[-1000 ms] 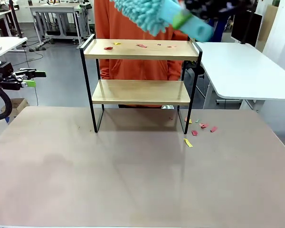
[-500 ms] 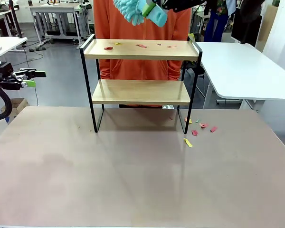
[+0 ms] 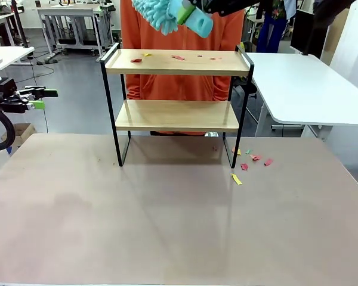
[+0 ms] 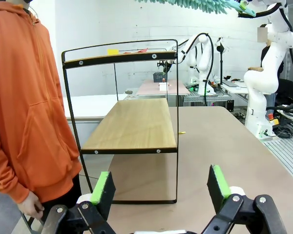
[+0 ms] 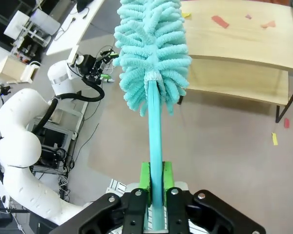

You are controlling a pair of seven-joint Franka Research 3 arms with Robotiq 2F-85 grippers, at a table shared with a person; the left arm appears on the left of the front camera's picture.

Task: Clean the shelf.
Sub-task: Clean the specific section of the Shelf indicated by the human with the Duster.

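The shelf stands at the table's far middle, two light wooden boards on a thin black frame. Small red and yellow paper scraps lie on its top board. My right gripper is shut on the handle of a turquoise fluffy duster, whose head hangs high above the top board's left half. My left gripper is open and holds nothing, off the table's left edge, facing the shelf's end.
More coloured scraps lie on the table right of the shelf's right leg. A person in an orange hoodie stands right behind the shelf. A white table stands at the right.
The duster has swung from the upper right toward the left and farther off, now hanging above the shelf's left half. The left arm has not moved.
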